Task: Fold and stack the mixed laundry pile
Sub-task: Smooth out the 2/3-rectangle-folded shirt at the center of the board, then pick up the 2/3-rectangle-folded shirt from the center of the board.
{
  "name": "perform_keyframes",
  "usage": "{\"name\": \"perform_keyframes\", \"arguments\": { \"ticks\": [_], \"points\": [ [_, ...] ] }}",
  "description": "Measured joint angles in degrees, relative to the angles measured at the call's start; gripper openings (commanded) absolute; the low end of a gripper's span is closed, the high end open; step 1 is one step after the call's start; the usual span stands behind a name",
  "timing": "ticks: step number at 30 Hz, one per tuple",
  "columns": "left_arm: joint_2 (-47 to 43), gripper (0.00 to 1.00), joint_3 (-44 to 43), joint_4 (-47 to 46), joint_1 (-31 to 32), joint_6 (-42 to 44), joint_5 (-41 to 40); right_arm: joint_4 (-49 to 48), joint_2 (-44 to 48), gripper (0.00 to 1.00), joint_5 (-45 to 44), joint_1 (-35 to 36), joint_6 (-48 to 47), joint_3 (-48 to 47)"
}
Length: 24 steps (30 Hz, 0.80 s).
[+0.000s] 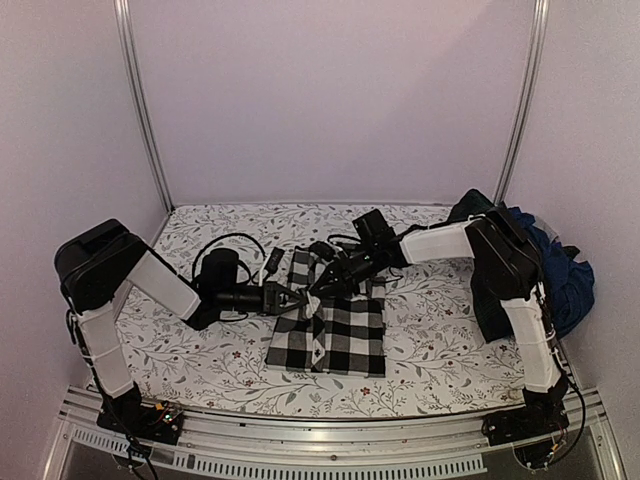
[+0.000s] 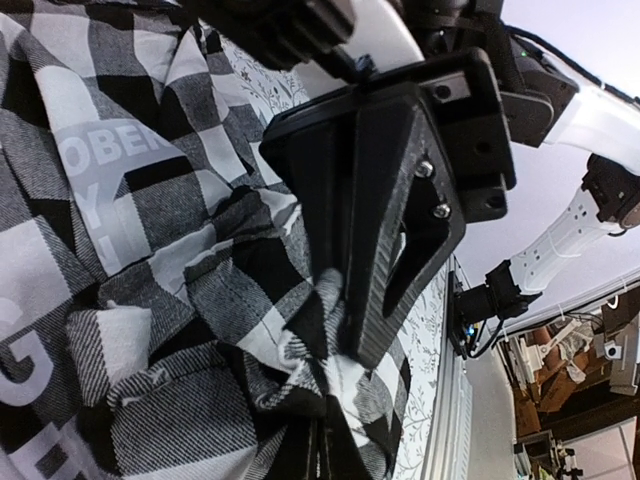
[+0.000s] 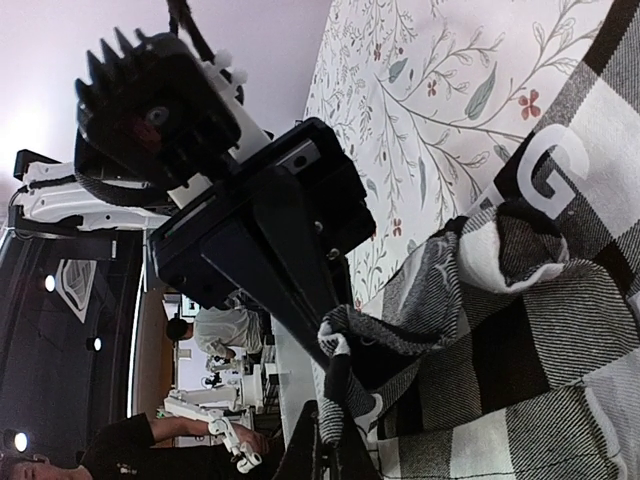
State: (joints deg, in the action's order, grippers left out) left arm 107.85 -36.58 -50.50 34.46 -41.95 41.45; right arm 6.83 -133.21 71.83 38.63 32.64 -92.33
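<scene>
The black-and-white checked shirt (image 1: 335,335) lies at the centre of the desk (image 1: 200,350), on the floral-printed covering (image 1: 430,300). Its lower portion is spread flat and its upper portion is bunched.

The left arm reaches in from the left side. The left fingers (image 1: 288,298) are closed and pinch a raised fold at the upper left edge of the shirt. The right arm reaches across from the right side. The right fingers (image 1: 318,290) are closed on a fold of the same shirt, just beside the left fingers.

In the left wrist view, the right fingers converge on a ridge of checked fabric, with cloth gathered at their tips. In the right wrist view, the left fingers clamp a rolled edge of the shirt. Grey printed lettering is visible on the shirt in both wrist views.

The remaining garments (image 1: 565,275), dark blue and dark green, are heaped at the far right corner of the desk. They lie behind the right arm, well apart from the shirt.
</scene>
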Motion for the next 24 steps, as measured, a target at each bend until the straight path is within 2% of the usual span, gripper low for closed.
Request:
{"name": "perform_keyframes", "arguments": {
  "ticks": [2,3,4,7,9,14,18,24],
  "points": [
    [0.17,0.17,-0.31,0.76,-0.24,0.11,-0.09,-0.98,0.96,0.0,0.22,-0.04,0.63,0.74],
    [0.2,0.31,-0.59,1.44,-0.35,0.11,-0.09,-1.33,1.57,0.0,0.09,-0.15,0.72,1.27],
    [0.2,0.4,-0.83,1.97,-0.42,0.57,-0.07,-1.49,2.25,0.0,-0.09,-0.31,0.81,1.81],
    [-0.39,0.6,-1.55,4.81,-0.52,2.12,-1.18,-1.44,4.68,0.0,-2.19,-0.94,0.76,3.78],
    [-2.16,0.68,-1.6,8.13,-0.57,4.02,-2.82,-0.31,6.1,0.0,-4.48,-1.73,0.15,4.61],
    [-14.03,0.73,-2.36,20.74,-0.44,12.07,-9.44,3.89,7.45,0.0,-9.22,-4.24,-3.45,5.2],
    [-23.39,0.75,-3.76,29.55,0.87,21.05,-16.28,8.31,5.68,0.0,-12.74,-4.7,-7.21,4.22],
    [-32.76,0.75,-1.6,39.21,11.63,34.12,-26.8,12.55,2.58,0.02,-17.14,-4.5,-11.91,3.72]
  ]
}}
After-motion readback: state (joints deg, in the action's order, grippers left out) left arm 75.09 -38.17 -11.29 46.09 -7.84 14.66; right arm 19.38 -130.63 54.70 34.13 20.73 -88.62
